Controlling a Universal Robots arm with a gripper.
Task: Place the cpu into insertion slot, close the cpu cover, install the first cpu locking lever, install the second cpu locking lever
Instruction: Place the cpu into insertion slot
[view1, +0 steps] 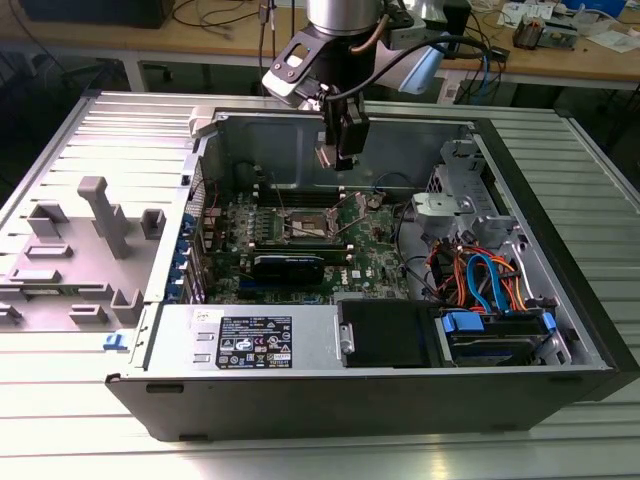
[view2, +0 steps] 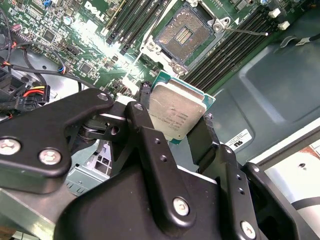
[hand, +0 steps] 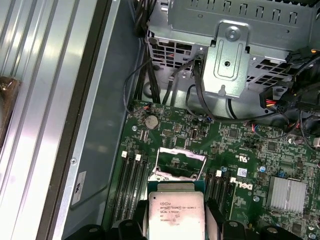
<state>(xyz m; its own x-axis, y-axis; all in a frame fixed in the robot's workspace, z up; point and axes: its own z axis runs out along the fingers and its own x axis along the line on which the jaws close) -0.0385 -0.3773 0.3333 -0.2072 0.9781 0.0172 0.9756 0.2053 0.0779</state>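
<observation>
My gripper (view1: 341, 160) hangs inside the open computer case, above the green circuit board (view1: 375, 250). It is shut on the cpu (view2: 175, 109), a flat square chip with a dull silver top, pinched by two opposite edges between the black fingers (view2: 145, 100). In the first wrist view the cpu (hand: 176, 215) sits just short of the insertion slot. The insertion slot (view2: 184, 36) is a dark square socket with nothing in it. The cpu cover (hand: 160, 164) stands raised on its hinge. A thin locking lever (view2: 245, 31) sticks out sideways from the socket.
Long black memory slots (view2: 235, 45) flank the socket. A metal drive cage (hand: 232, 55) and loose cables (view1: 480, 275) lie toward the exterior view's right. A finned heatsink (hand: 287, 192) is on the board. Grey fixtures (view1: 95, 235) stand outside the case on the left.
</observation>
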